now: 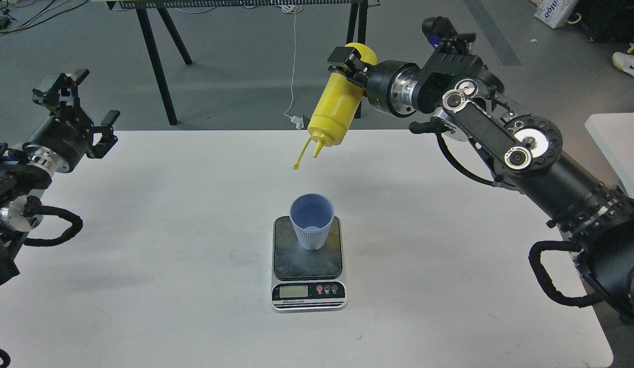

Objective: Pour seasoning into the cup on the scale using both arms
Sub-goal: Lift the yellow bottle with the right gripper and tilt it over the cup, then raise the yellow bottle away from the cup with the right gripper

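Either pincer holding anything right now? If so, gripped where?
Right pincer holds the yellow seasoning bottle by its base end, nozzle tilted down. Left pincer is open and empty.

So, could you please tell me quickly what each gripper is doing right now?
Left gripper: open, holding nothing, raised off to the table's left side.
Right gripper: shut on the yellow squeeze bottle, tipped nozzle-down above the table.

White table [450, 317] on grey floor [245, 61], black trestle legs [156, 66] behind
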`<state>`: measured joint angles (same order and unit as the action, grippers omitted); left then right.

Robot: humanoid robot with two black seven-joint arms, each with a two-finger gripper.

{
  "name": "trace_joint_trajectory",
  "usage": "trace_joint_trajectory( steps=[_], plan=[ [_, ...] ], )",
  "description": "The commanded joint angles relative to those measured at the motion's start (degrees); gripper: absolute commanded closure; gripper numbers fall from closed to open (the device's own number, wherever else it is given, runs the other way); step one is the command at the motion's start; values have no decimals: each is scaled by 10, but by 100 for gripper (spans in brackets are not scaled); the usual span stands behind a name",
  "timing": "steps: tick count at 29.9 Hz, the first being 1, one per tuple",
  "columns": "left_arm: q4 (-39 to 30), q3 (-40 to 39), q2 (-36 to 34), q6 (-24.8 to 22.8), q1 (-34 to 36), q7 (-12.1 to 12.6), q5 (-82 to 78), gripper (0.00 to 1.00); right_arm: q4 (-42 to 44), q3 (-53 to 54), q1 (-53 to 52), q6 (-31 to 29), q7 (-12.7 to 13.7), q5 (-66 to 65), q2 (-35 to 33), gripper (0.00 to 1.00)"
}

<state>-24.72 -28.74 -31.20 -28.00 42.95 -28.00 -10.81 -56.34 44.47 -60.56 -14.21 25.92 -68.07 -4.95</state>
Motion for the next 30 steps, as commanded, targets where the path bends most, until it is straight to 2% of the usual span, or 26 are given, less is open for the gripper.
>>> trace_joint_trajectory(
  steps=[1, 11, 26, 30],
  plan=[
    [0, 0, 0, 0, -6, 0, 0, 0, 0, -13, 0, 4, -11, -35, 12, 97],
    [0, 0, 1, 0, -15, 0, 0, 0, 1, -69, -3, 8, -14, -51, 17, 96],
    [0, 0, 0, 0, -17, 0, -1, 0, 1, -97, -3, 8, -16, -65, 21, 96],
    [0, 0, 0, 0, -19, 0, -1, 0, 2, -113, -4, 8, -25, -65, 22, 96]
  ],
)
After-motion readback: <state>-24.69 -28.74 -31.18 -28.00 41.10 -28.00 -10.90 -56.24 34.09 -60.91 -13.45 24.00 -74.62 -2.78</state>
